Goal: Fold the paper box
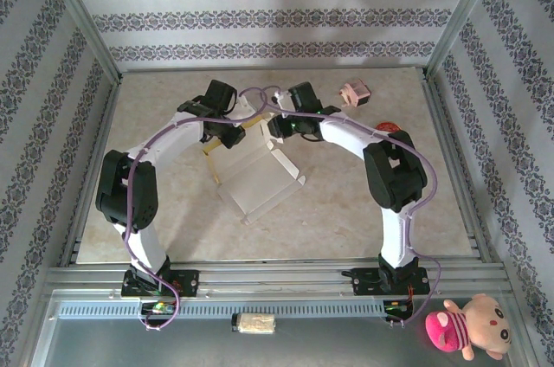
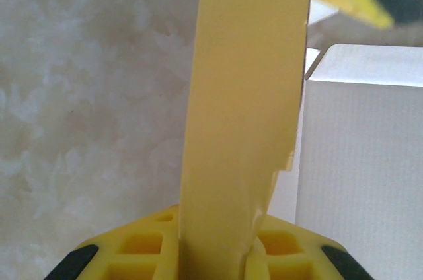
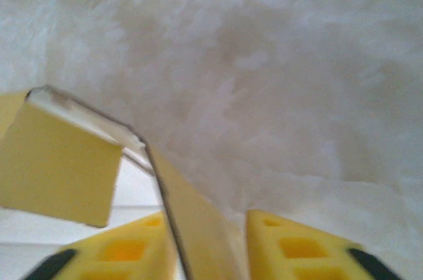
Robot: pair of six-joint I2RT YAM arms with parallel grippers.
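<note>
- Pinched in the left gripper [image 2: 215,250]: a yellow flap of the paper box [image 1: 260,178], held upright, likely for creasing.
- Narrow right gripper [image 3: 211,247] around the opposite wall; clamped or not, cannot tell.
- Mid tabletop [image 1: 363,220], white inside up, between both arms.

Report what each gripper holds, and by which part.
Left gripper pinches a yellow flap of the paper box. Right gripper straddles another flap; grip unclear.

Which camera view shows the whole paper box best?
The top external view: nearly the whole paper box, white side up. The left wrist view gives one yellow flap close up; the right wrist view, two yellow parts of it.
</note>
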